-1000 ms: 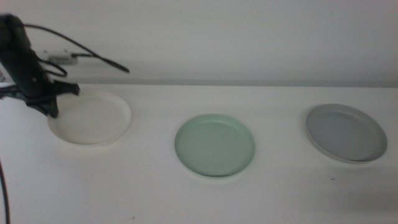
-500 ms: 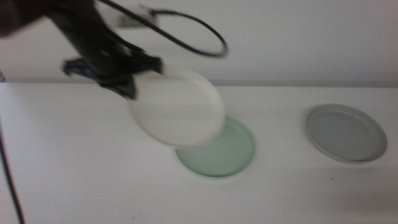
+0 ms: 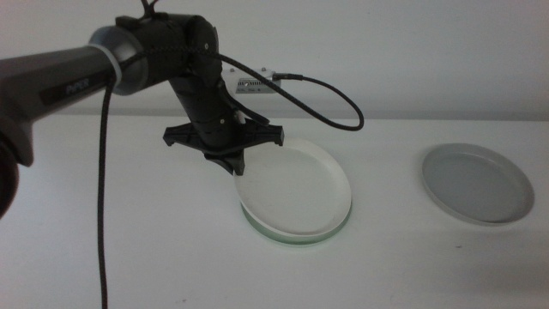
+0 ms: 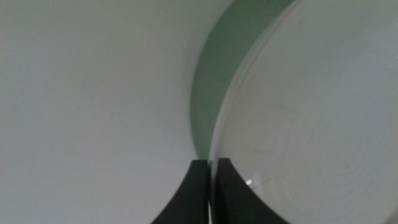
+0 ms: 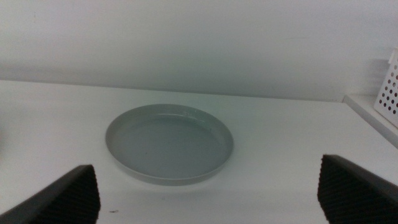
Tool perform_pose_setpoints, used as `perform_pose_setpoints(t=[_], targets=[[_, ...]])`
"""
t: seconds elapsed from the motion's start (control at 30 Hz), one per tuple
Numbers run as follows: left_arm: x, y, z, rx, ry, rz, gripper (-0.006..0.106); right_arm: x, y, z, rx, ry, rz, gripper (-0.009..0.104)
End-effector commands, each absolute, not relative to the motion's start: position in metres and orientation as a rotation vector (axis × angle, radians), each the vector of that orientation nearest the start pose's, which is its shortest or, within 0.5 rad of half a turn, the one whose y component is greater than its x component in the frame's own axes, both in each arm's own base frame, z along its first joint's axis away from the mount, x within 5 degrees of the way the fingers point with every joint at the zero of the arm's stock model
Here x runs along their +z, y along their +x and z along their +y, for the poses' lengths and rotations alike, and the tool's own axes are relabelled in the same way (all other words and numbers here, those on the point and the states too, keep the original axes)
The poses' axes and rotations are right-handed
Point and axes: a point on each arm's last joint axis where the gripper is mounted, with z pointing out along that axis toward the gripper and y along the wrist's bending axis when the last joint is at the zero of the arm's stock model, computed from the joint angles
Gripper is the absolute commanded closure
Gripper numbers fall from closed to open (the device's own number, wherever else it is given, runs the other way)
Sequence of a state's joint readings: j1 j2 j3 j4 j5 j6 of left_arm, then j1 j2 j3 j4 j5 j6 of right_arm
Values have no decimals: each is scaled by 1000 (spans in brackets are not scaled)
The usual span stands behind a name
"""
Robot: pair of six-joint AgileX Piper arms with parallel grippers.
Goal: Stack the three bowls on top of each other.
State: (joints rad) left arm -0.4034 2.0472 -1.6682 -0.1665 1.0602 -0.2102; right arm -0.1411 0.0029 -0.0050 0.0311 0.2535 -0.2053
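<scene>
My left gripper (image 3: 237,165) is shut on the left rim of the cream-white bowl (image 3: 296,187) and holds it tilted over the pale mint green bowl (image 3: 283,233), which shows only as a thin edge under it at the table's middle. In the left wrist view the jaws pinch the white rim (image 4: 211,168) with the green bowl (image 4: 214,81) beneath. The grey bowl (image 3: 477,183) sits alone at the right and also shows in the right wrist view (image 5: 168,143). My right gripper (image 5: 208,186) is open and empty, a little way from the grey bowl, out of the middle view.
A black cable (image 3: 313,94) loops from the left arm toward a white box (image 3: 257,84) mounted on that same arm. A white perforated basket (image 5: 388,87) stands past the table's right end.
The left gripper has carried the cream-white bowl from the table's left to the right and down; it now covers most of the green bowl. The grey bowl has not moved.
</scene>
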Motion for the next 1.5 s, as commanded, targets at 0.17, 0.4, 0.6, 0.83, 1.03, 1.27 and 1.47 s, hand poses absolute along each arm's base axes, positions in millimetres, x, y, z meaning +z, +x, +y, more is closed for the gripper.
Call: perform_pose_setpoints(t=[0.17, 0.4, 0.6, 0.83, 1.03, 1.27, 1.47], targets=[[207, 398, -187, -348, 177, 2930, 101, 179, 54, -7, -232, -43, 1738, 2], [199, 401, -188, -350, 179, 2929, 101, 179, 54, -7, -232, -43, 1738, 2], [188, 404, -189, -346, 179, 2942, 100, 179, 54, -7, -232, -43, 1738, 2], [194, 404, -186, -286, 222, 2913, 66, 179, 54, -7, -232, -43, 1738, 2], [266, 382, -174, -303, 354, 2798, 11, 179, 54, -7, -232, -43, 1738, 2], [374, 303, -153, -548, 687, 2486, 7, 179, 54, -7, -232, -43, 1738, 2], [370, 243, -112, -722, 618, 2376, 7, 179, 54, -7, -232, -43, 1738, 2]])
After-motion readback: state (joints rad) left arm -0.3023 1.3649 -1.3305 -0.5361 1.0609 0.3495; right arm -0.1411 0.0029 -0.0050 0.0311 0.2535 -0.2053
